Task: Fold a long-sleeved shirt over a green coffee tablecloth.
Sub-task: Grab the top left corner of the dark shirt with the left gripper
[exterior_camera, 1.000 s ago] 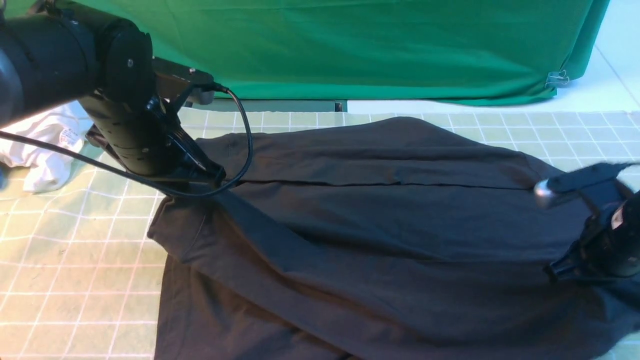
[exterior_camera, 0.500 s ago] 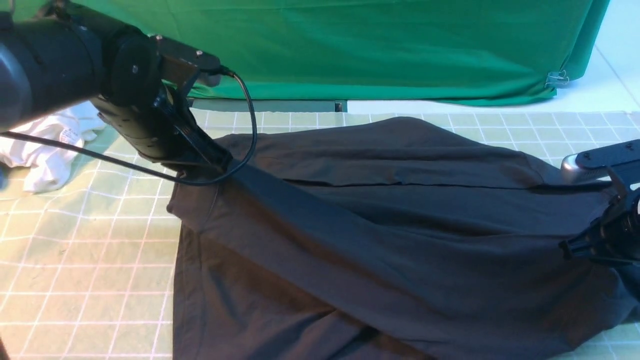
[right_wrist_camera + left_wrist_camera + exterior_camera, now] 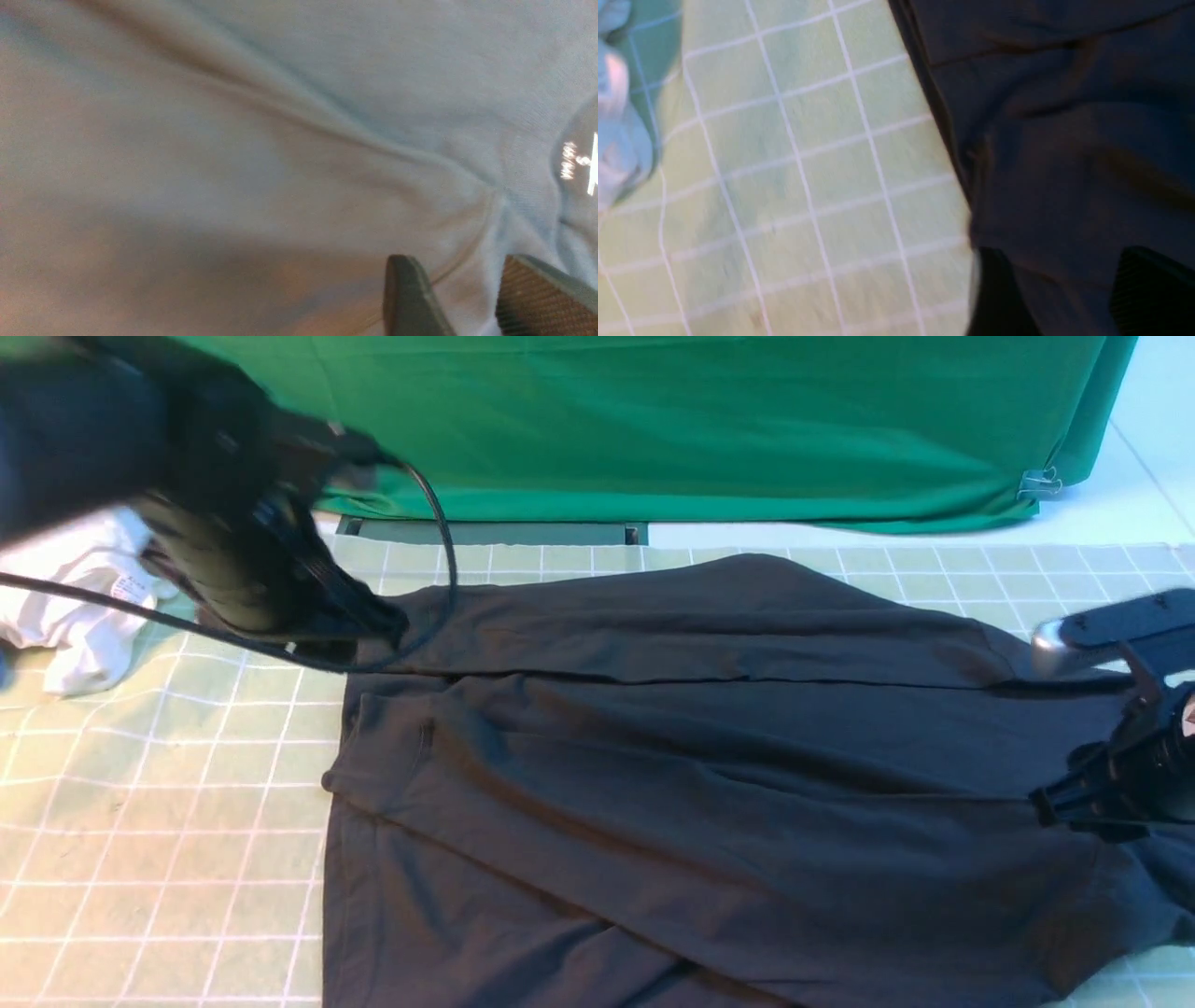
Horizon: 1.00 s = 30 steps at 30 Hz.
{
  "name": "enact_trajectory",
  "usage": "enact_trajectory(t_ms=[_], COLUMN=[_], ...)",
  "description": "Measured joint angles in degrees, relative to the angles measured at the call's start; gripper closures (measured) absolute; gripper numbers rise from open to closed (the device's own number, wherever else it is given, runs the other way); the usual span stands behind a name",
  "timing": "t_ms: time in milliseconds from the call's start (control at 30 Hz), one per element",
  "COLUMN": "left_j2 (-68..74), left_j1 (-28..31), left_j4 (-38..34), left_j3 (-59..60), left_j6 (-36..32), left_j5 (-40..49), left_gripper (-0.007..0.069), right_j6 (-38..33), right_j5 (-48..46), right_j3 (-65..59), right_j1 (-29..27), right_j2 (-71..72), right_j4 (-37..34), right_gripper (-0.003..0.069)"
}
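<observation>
Two jaw pairs parted | left gripper [image 3: 1059, 270], right gripper [image 3: 455, 268] | long-sleeved shirt [image 3: 709, 756] beneath both (loose)

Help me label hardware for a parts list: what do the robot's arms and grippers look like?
Left arm: thick black cylindrical segments, with a black cable looping off the wrist. Right arm: black, carrying a black bar with a rounded silver end. Right gripper: dark grey fingers, one pad finely ribbed. Left gripper: dark fingers, blurred.
</observation>
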<state>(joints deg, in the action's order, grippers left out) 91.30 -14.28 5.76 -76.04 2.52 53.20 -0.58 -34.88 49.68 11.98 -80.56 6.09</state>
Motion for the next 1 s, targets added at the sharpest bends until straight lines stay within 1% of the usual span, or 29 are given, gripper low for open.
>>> enact_trajectory(t_ms=[100,167,233,300,367,400,433,500,600,733,800,833,867,1000], left_j2=[-6.3,-11.1,-13.4,-14.7,-14.7,-14.3,-13.6,-11.8,-8.8,-5.2,-4.1,-3.8,-3.6,-3.6], left_j1=[0.0,0.0,0.0,0.0,0.0,0.0,0.0,0.0,0.0,0.0,0.0,0.0,0.0,0.0], left_j4=[-5.8,-10.7,-13.2,-15.3,-16.6,-17.2,-18.5,-19.7,-21.5,-23.4,-23.5,-23.5,-23.5,-23.8], left_j3=[4.5,10.9,16.2,23.1,27.3,28.6,30.1,30.8,31.0,31.1,31.1,31.1,31.1,31.1], left_j6=[-1.8,-3.9,-4.9,-5.6,-5.6,-5.7,-5.7,-5.7,-6.7,-8.7,-9.2,-9.4,-9.7,-10.5], left_j5=[1.5,1.2,-0.2,-3.7,-6.4,-7.6,-8.3,-8.4,-8.8,-8.8,-8.3,-8.1,-8.0,-7.6], left_gripper=[0.0254,0.0246,0.0248,0.0258,0.0269,0.0274,0.0279,0.0282,0.0285,0.0286,0.0286,0.0286,0.0286,0.0286], right_j6=[-1.0,-3.6,-5.9,-10.1,-12.0,-12.5,-12.7,-12.7,-12.6,-12.6,-12.7,-12.7,-12.8,-12.8], right_j5=[-5.3,-8.1,-8.6,-6.6,-3.9,-3.1,-0.4,2.2,5.0,6.1,6.3,6.4,6.4,6.5], right_j3=[-0.1,-1.4,-3.0,-5.4,-6.8,-7.0,-7.3,-7.3,-7.3,-7.3,-7.3,-7.3,-7.3,-7.3], right_j1=[7.1,13.4,18.1,24.9,30.3,31.9,34.8,37.1,38.1,38.1,38.1,38.1,38.1,38.1], right_j2=[3.8,5.8,6.4,6.0,5.0,4.5,3.0,1.1,-2.4,-6.5,-8.3,-9.0,-9.6,-10.1], right_j4=[-0.4,-2.0,-4.6,-9.0,-10.2,-10.2,-9.8,-9.4,-8.0,-4.9,-4.3,-4.1,-4.1,-4.1], right_gripper=[0.0384,0.0388,0.0384,0.0368,0.0343,0.0333,0.0305,0.0265,0.0219,0.0218,0.0246,0.027,0.0309,0.0551])
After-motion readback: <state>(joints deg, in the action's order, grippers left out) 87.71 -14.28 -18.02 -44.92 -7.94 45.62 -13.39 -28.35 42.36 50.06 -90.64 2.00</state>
